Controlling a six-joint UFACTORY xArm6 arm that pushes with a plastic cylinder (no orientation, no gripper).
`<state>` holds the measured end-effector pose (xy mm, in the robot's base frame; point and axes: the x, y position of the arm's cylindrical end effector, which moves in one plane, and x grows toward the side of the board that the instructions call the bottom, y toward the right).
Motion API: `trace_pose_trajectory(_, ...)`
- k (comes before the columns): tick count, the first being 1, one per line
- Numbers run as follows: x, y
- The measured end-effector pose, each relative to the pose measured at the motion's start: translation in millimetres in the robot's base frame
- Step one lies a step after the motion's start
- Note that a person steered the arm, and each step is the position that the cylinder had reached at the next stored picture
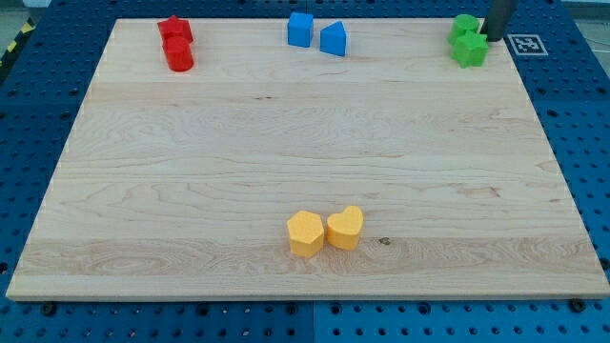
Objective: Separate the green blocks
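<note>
Two green blocks stand touching at the view's top right corner of the wooden board (286, 143): a rounded one (465, 26) at the back and a star-like one (470, 49) in front of it. My dark rod comes down just right of them, and my tip (494, 38) is close beside the rear green block's right side. I cannot tell whether it touches.
Two red blocks (176, 43) touch at the top left. A blue cube (300, 30) and a blue triangular block (334, 39) stand at the top middle. A yellow hexagonal block (305, 233) and a yellow heart block (345, 228) touch near the bottom middle. A fiducial marker (526, 43) lies right of the tip.
</note>
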<state>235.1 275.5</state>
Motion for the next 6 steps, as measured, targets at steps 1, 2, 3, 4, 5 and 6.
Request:
trace_pose_trajectory(1, 1, -13)
trace_pose_trajectory(2, -5, -12)
trace_pose_trajectory(3, -33, -10)
trace_pose_trajectory(4, -26, -29)
trace_pose_trajectory(5, -4, -38)
trace_pose_trajectory(6, 2, -44)
